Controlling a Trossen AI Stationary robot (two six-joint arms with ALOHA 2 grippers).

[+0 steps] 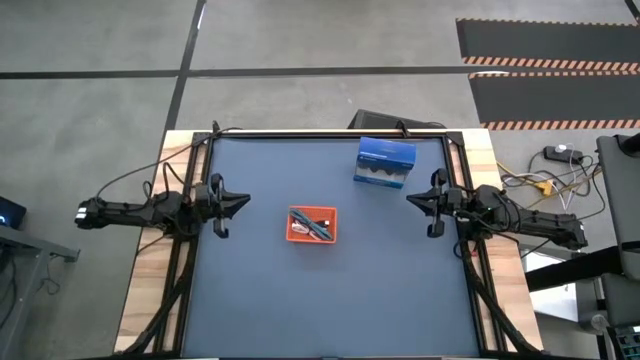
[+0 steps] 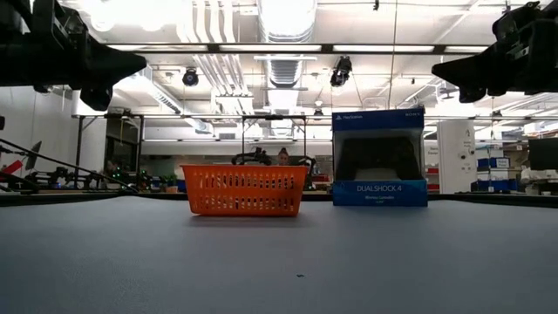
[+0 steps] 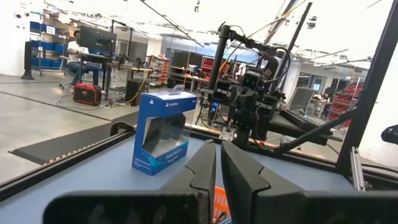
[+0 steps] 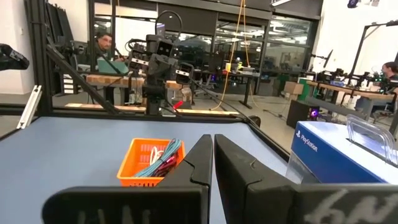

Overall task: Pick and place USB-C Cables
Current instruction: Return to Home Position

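I see a blue DualShock 4 box (image 1: 386, 162) standing upright near a corner of the dark table (image 1: 330, 300), and a seated person (image 4: 103, 47) in the room beyond.

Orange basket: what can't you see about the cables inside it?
High view: the thin coiled cables in the orange slotted plastic basket are too small to count.
Low view: the basket's wall hides them.
Left wrist view: the left end effector covers nearly all the basket.
Right wrist view: only teal, pink-red and white cables show; the right end effector covers the basket's corner.
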